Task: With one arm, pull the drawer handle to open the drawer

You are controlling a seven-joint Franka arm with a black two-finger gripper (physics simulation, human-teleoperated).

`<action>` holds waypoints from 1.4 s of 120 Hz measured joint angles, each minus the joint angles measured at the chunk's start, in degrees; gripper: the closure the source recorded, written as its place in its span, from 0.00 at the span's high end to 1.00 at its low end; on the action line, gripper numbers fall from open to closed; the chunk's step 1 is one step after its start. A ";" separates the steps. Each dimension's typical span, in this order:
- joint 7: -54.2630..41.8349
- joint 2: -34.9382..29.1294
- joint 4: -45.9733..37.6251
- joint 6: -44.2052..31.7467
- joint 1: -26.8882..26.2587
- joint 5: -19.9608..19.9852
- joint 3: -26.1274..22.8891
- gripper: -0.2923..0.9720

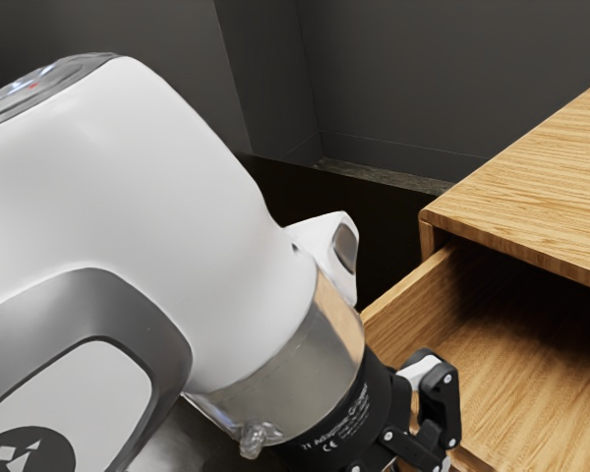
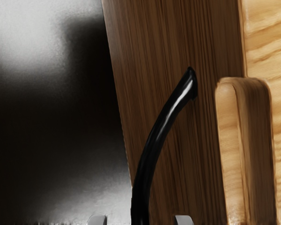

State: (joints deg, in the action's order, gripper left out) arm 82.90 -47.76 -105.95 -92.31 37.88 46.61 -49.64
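- Two fingertips (image 2: 97,219) of my gripper (image 1: 425,433) stand a little apart, the black handle (image 2: 159,136) between them, not pinched.
- White print on my wrist collar (image 1: 339,418) seems to read "Adaptive Gripper".
- Beyond, the drawer (image 1: 403,300) juts partway from the cabinet (image 1: 531,187). I judge the pull part done; next calls for a straight draw outward.

The arm (image 1: 128,197) is glossy white with mid-grey panels. Its wrist ring is brushed silver, and below it sits a black collar with small white lettering. The gripper (image 1: 431,423) is black with a small pale patch. The cabinet (image 1: 541,177) and the drawer (image 1: 492,383) are warm honey-tan wood with fine straight grain. In the wrist view the drawer front looks darker brown and finely streaked. The handle (image 2: 161,136) is glossy black with white glints. The wall (image 1: 423,69) is dark grey.
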 joint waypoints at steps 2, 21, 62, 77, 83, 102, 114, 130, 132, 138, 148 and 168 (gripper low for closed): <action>0.03 -0.02 -0.17 0.00 -0.22 -0.01 0.13 0.32; 0.37 -0.14 -1.06 -0.02 -2.41 -1.33 1.96 0.32; 1.07 -0.44 -2.65 -0.02 -4.85 -2.67 2.32 0.32; 1.32 -1.18 -3.40 -0.02 -5.89 -2.97 2.43 0.32; 1.43 -1.30 -3.62 -0.05 -6.33 -3.12 2.61 0.32; 1.78 -1.62 -5.28 -0.03 -8.31 -4.09 4.28 0.32; 2.03 -2.04 -5.67 -0.01 -9.17 -4.62 4.46 0.32; 2.34 -2.79 -5.98 -0.01 -9.96 -4.95 5.08 0.32; 2.38 -2.95 -6.02 0.00 -10.02 -5.00 5.12 0.32; 2.51 -3.46 -6.38 0.01 -10.44 -5.13 5.41 0.32; 2.69 -4.06 -7.13 0.02 -11.53 -5.27 6.40 0.32; 3.07 -4.93 -7.95 0.31 -13.17 -5.71 6.96 0.32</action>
State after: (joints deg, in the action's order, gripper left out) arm 85.98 -52.69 -113.89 -92.00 24.71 40.90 -42.68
